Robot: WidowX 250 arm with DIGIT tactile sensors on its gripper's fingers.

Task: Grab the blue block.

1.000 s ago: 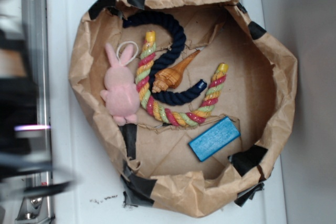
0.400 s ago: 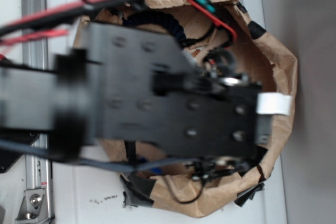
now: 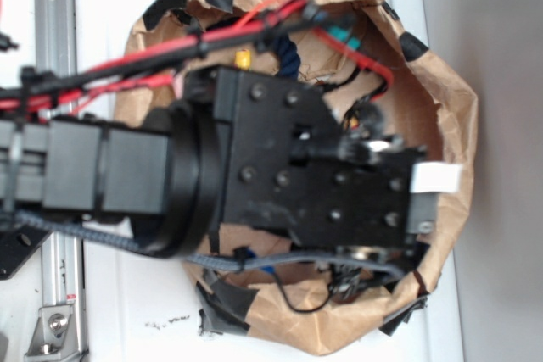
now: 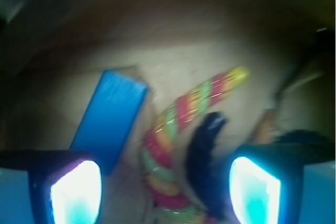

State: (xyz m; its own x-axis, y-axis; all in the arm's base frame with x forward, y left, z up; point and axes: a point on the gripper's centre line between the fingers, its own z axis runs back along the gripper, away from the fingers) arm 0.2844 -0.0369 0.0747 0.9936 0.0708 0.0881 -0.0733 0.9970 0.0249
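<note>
In the wrist view the blue block [image 4: 110,119] lies flat on the brown paper floor, a bright sky-blue slab running from upper right to lower left. My gripper [image 4: 165,192] hangs above the floor, open, with its two glowing pads [image 4: 76,195] wide apart and nothing between them. The block's near end sits just above the left pad, left of the gap. Below the gap lie a striped rope and a navy rope end. In the exterior view my arm [image 3: 314,175] covers the block.
The crumpled paper bag wall [image 3: 450,108] with black tape rings the work area. A multicoloured rope [image 4: 194,108], a navy rope [image 4: 205,156] and an orange shell [image 4: 265,127] lie right of the block in the wrist view. A metal rail [image 3: 55,6] runs along the left.
The arm swung in from the left over the bag and now hides its contents from above. Since 0.4 s ago it looks smaller in the exterior view.
</note>
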